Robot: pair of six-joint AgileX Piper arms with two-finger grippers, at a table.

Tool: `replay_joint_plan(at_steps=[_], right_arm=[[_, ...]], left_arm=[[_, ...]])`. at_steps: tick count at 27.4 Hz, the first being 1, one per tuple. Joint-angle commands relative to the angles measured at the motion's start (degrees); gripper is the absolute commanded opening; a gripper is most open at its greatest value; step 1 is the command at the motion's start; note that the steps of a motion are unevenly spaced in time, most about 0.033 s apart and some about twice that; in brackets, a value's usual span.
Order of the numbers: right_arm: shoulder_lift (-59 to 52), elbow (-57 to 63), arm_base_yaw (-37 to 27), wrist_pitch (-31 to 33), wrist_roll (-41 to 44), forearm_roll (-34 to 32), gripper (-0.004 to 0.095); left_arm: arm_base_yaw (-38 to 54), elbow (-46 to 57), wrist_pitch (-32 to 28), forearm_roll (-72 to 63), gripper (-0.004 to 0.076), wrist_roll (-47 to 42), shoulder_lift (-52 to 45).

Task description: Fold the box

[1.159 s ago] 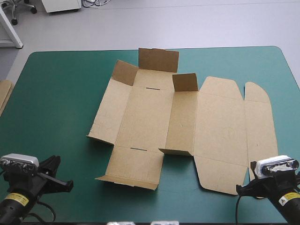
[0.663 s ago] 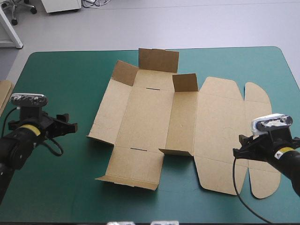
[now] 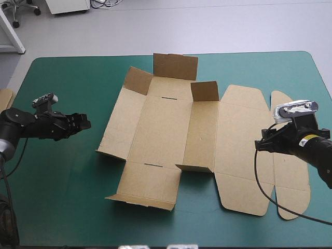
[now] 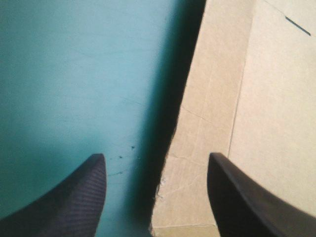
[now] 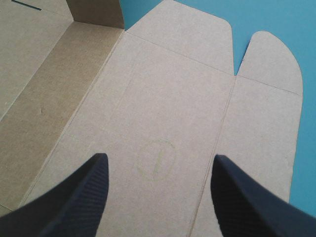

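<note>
I have my left hand (image 3: 79, 123) beside the brown box (image 3: 166, 127) and my right hand (image 3: 258, 145) over its lid panel, both partly open, probably to lift flaps.

Table (image 3: 62, 176) w/ teal-green cover; brown box (image 3: 166, 129) lies mid-table, mostly flat, some flaps up; spare board (image 3: 4, 101) at left edge.

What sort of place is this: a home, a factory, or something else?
Probably a robotics laboratory or test bench: a table with a teal-green cover, the left gripper and right gripper of two robot arms over it, and a cut brown box lying mostly flat.
</note>
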Motion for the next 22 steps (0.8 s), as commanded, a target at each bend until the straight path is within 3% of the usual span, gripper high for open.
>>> replay_joint_plan(at_steps=[1,8,22], right_arm=[[-0.52,-2.01,-0.31,-2.38,-0.51,-0.07,0.0576],[-0.52,-2.01,-0.31,-0.05,-0.51,-0.07,0.0576],[-0.52,-5.34,-0.31,-0.08,-0.51,-0.09,0.0575]], left_arm=[[0.06,-1.24,1.43,-6.99,0.0441,3.64,1.75],[0.06,3.13,4.25,-18.55,0.0441,14.12,7.50],[-2.85,9.42,4.60,-26.97,0.0440,22.95,10.11]])
